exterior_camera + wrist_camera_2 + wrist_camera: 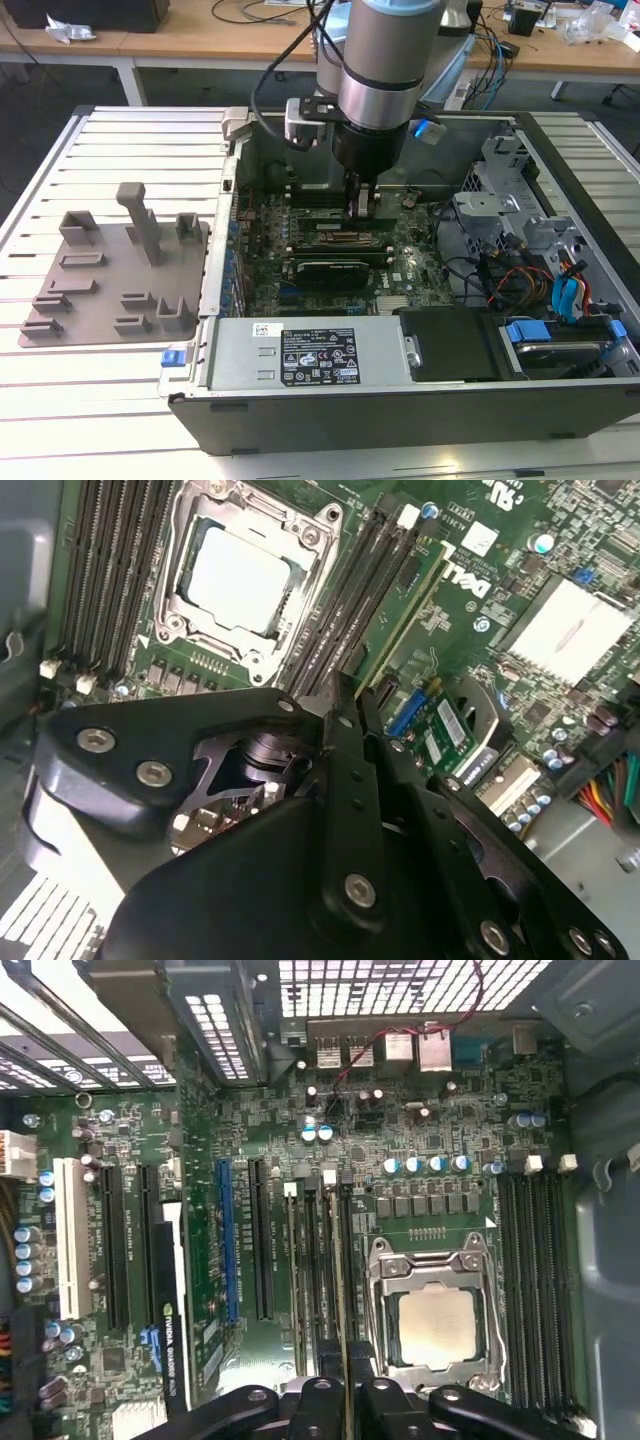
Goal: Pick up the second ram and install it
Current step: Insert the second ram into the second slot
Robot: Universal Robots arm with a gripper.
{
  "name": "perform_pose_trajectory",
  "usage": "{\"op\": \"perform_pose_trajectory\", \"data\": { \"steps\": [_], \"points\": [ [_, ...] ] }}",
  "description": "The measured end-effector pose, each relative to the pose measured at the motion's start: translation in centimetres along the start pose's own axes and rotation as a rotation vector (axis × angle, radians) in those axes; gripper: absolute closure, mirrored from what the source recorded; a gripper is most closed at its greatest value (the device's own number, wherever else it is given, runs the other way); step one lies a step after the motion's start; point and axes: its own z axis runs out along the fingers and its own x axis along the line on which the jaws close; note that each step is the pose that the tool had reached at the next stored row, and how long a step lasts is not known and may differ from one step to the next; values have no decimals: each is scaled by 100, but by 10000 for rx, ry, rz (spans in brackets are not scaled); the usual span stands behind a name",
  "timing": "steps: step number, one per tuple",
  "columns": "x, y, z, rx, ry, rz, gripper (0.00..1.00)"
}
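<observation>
My gripper (361,212) reaches down into the open computer case, over the black slots beside the CPU socket (436,1318). In both wrist views its black fingers (340,730) come together at the slot row. The second ram (346,1280) is a thin green stick on edge. It runs from between my fingertips along the slot nearest the socket, and my gripper (346,1388) looks shut on it. How deep it sits in the slot is hidden. Another green stick (400,610) stands in the slot farthest from the socket (240,580).
A grey plastic tray (70,290) with upright blocks lies on the slatted table at the exterior view's left. The case wall (225,250), the power supply (300,355), drive bays and cables (540,280) ring the motherboard. A graphics card (170,1300) stands near the slots.
</observation>
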Motion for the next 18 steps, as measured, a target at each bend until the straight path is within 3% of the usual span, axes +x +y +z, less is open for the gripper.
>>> {"op": "perform_pose_trajectory", "data": {
  "steps": [7, 11, 18],
  "points": [
    [6, 12, 244, 2, -1, 53, 86],
    [9, 15, 312, 3, -3, 96, 86],
    [8, 28, 340, 3, -15, 95, 86]
  ]
}}
